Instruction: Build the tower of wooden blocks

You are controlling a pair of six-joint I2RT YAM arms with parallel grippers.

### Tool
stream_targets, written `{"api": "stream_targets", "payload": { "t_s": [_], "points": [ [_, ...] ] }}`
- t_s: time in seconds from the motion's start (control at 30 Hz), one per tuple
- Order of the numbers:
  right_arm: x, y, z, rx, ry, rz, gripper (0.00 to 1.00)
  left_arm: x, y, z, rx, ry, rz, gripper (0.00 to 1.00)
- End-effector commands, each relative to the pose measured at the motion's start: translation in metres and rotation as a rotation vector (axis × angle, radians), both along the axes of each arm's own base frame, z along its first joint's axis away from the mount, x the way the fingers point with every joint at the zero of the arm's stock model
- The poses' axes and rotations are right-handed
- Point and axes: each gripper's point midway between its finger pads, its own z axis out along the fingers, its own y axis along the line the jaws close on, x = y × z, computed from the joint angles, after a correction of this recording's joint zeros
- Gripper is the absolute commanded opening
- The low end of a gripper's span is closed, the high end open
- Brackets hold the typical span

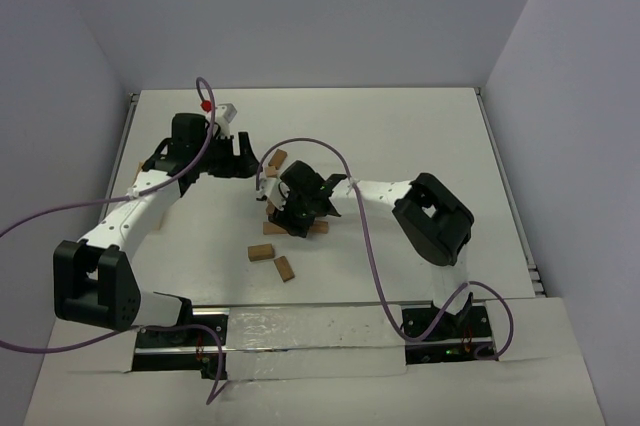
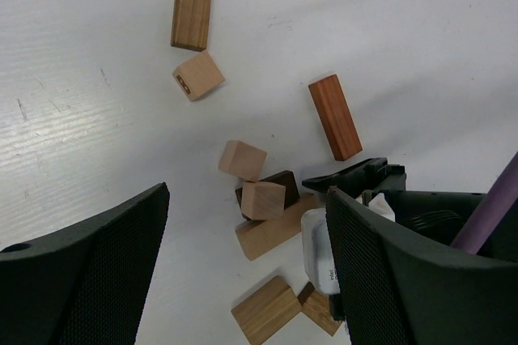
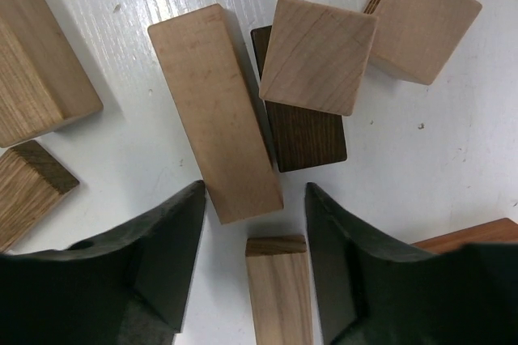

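Right fingers [image 3: 162, 272] stand partly open astride a tan wood block [image 3: 279, 288], one side clear of it. Left fingers [image 2: 89, 272] stand wide open, holding nothing.

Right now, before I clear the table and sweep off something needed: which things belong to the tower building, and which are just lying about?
For the job: the scattered wood blocks; the low tower, a tan block on a dark one; the right hand; the left hand.
Just there: the purple cable; the table.
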Motion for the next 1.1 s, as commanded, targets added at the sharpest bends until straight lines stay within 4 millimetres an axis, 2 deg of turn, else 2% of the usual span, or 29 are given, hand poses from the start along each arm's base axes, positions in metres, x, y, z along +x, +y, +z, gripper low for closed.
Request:
{"api": "stream_targets", "payload": {
  "t_s": [0.0,0.1,0.33,0.47,0.5,0.53,0.63,0.73,0.8,0.87,0.9,0.93,1.0,1.07],
  "points": [
    [0.000,0.009,0.012,0.039,-0.039,0.038,0.53,0.012,-0.002,0.019,-0.005,-0.062,-0.001,0.84],
    [-0.006,0.008,0.016,0.050,-0.044,0.058,0.46,0.015,0.000,0.015,0.006,-0.055,0.011,0.84],
    [-0.020,0.001,0.031,0.063,-0.045,0.100,0.29,0.021,0.004,0.019,0.031,-0.075,0.029,0.84],
    [-0.025,0.001,0.067,0.130,-0.074,0.108,0.22,0.023,0.007,0.020,0.039,-0.083,0.050,0.84],
    [-0.026,0.000,0.070,0.131,-0.070,0.105,0.15,0.024,0.008,0.020,0.041,-0.085,0.057,0.84],
    [-0.026,-0.001,0.087,0.156,-0.087,0.089,0.00,0.025,0.010,0.020,0.045,-0.086,0.070,0.84],
    [-0.021,-0.011,0.129,0.232,-0.130,0.033,0.00,0.030,0.014,0.027,0.054,-0.106,0.092,0.84],
    [-0.007,-0.034,0.151,0.287,-0.110,-0.083,0.00,0.035,0.017,0.035,0.060,-0.126,0.107,0.84],
    [0.004,-0.057,0.151,0.305,-0.073,-0.207,0.00,0.037,0.017,0.038,0.059,-0.134,0.114,0.84],
    [0.023,-0.082,0.156,0.326,-0.092,-0.329,0.00,0.039,0.017,0.040,0.058,-0.139,0.118,0.84],
    [0.030,-0.099,0.149,0.323,-0.085,-0.416,0.00,0.041,0.018,0.041,0.059,-0.140,0.122,0.84],
    [0.031,-0.109,0.137,0.311,-0.060,-0.476,0.00,0.041,0.017,0.040,0.057,-0.138,0.121,0.84],
    [0.037,-0.130,0.126,0.283,-0.075,-0.582,0.00,0.043,0.017,0.040,0.056,-0.136,0.122,0.84],
    [0.035,-0.149,0.100,0.241,-0.050,-0.702,0.00,0.047,0.017,0.041,0.054,-0.139,0.129,0.84]
  ]
}}
